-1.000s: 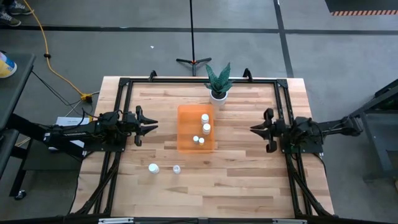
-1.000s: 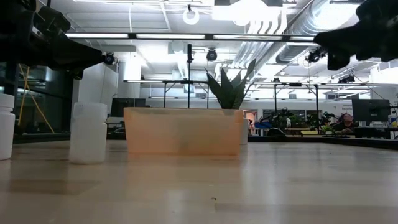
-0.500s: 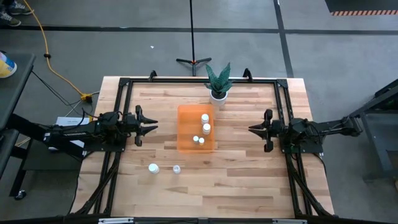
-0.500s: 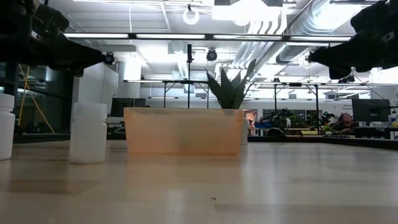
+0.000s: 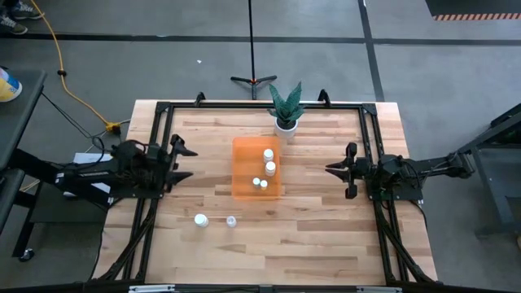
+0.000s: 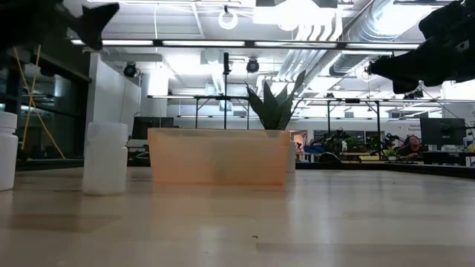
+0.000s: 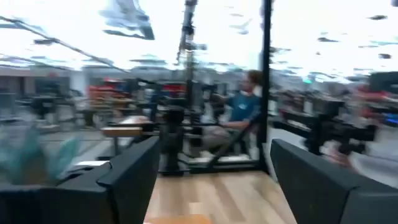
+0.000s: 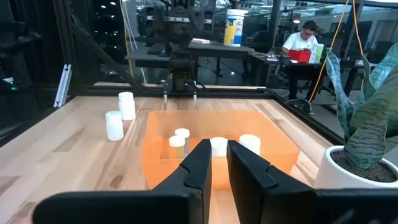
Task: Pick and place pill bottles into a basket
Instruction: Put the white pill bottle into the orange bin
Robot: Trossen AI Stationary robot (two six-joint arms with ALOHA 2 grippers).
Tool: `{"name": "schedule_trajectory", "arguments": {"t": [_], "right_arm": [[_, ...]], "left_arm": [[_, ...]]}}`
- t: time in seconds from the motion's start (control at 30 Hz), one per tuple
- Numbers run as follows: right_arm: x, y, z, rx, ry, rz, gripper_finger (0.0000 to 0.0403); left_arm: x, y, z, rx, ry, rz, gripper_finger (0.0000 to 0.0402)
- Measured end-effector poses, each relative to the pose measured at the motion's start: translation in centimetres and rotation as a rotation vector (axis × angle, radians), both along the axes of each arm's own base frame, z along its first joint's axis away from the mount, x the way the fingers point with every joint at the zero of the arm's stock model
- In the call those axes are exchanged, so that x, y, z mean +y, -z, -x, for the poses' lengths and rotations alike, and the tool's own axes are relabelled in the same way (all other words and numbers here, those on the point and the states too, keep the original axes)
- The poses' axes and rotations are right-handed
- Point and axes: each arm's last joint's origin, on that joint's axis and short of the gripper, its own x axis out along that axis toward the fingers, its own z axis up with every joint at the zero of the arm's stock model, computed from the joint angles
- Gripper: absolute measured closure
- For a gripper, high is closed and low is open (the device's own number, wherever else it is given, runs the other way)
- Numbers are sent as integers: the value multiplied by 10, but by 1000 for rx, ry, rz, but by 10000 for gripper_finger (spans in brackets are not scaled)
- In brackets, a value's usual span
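The orange basket [image 5: 248, 175] stands mid-table with several white pill bottles [image 5: 269, 168] upright inside it; they also show in the right wrist view [image 8: 217, 145]. Two more pill bottles [image 5: 200, 220] [image 5: 231, 220] stand on the table's near left, seen in the low view [image 6: 105, 157] [image 6: 7, 150]. My left gripper [image 5: 189, 163] hovers open, left of the basket, its fingers wide apart [image 7: 205, 180] with nothing between them. My right gripper [image 5: 329, 169] hovers right of the basket, shut and holding nothing [image 8: 219, 163], pointing at it.
A white plant pot with green leaves [image 5: 286, 124] stands just beyond the basket's far right corner. A dark frame [image 5: 260, 106] runs around the table's edges. Bare wood lies near the front edge and right of the basket.
My left gripper has opened wide, risen and drawn back a little toward the table's left edge. My right gripper has dipped slightly toward the basket and stays shut. The bottles and the basket have not moved.
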Motion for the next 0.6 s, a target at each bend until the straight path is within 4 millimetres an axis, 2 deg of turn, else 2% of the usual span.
{"name": "schedule_trajectory", "arguments": {"t": [0.17,0.33,0.47,0.6], "right_arm": [[0,0,0,2,-2,34,363],[0,-1,0,3,-2,105,359],[0,-1,0,2,0,107,361],[0,-1,0,3,0,130,363]], "left_arm": [[0,-17,-10,65,45,-8,76],[3,-34,-36,211,40,28,107],[5,-51,-62,436,43,119,130],[7,-68,-87,741,48,300,146]]}}
